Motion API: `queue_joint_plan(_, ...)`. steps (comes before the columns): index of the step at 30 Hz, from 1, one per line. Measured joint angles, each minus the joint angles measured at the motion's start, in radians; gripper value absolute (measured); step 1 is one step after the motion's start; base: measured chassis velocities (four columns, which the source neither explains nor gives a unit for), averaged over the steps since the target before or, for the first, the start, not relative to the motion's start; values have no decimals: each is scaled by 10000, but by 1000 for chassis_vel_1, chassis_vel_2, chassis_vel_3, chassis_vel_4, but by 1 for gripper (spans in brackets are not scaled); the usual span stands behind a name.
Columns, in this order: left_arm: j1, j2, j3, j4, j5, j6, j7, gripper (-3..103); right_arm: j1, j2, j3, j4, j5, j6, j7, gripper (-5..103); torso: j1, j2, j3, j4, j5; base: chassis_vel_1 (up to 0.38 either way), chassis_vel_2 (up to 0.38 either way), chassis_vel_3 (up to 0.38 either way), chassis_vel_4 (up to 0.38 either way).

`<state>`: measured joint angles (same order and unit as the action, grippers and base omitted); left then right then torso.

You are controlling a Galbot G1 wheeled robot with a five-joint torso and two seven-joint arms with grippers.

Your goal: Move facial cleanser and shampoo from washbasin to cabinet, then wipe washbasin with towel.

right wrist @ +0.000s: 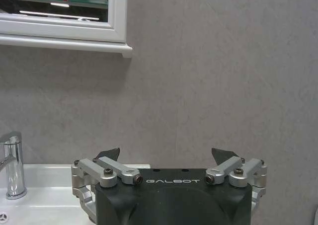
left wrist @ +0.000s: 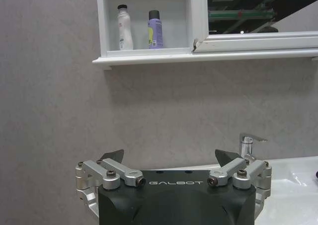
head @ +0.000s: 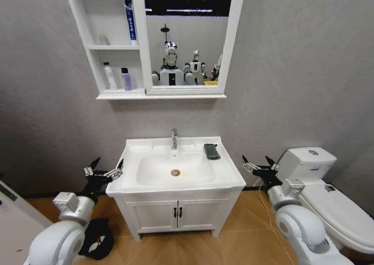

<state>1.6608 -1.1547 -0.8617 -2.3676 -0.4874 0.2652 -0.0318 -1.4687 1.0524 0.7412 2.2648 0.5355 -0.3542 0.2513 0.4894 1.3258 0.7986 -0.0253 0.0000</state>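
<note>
On the bottom shelf of the white wall-hung cabinet [head: 111, 45] with its open shelves and framed mirror, the slim white plastic facial cleanser bottle [head: 109, 76] and the small purple shampoo bottle with a dark cap [head: 126, 79] stand upright side by side, the cleanser nearer the cabinet's outer wall, the shampoo nearer the mirror. My left wrist camera shows the same pair, the cleanser [left wrist: 124, 28] just beside the shampoo [left wrist: 155, 30] without touching it. A tall blue-and-white tube [head: 130, 21] stands on the top shelf against the mirror frame.

Below the cabinet sits the white rectangular ceramic washbasin [head: 225, 180] with its oval bowl. The chrome tap [head: 173, 138] rises at the middle of its back edge and the brass-coloured drain [head: 175, 172] lies in the bowl's centre. The small, dark grey folded towel [head: 211, 151] lies flat on the rim near the back right corner, beside the bowl.

My left gripper [head: 103, 169] hangs just off the washbasin's left edge, its jaws spread wide and holding nothing; my left wrist camera shows both fingertips [left wrist: 113, 155] well apart. My right gripper [head: 258, 164] hangs off the washbasin's right edge, between it and the white toilet [head: 318, 186], jaws likewise spread wide and empty, the fingertips [right wrist: 109, 153] pointing at the grey wall.
</note>
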Motion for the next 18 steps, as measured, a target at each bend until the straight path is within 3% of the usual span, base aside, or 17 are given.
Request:
queue_joint_plan(7,280,-339,131,7,429,-226,122,100,296,-133,5,-237,99,-194,-156,100,1,0,0,-2,0,0,0,0,0)
queue_joint_plan(18,-48,-152,3,135,325,-248,176,100,422,-73,-193,-376,104,-244,-370,100,-2,0,0,-3,0,-25,20,33,-32)
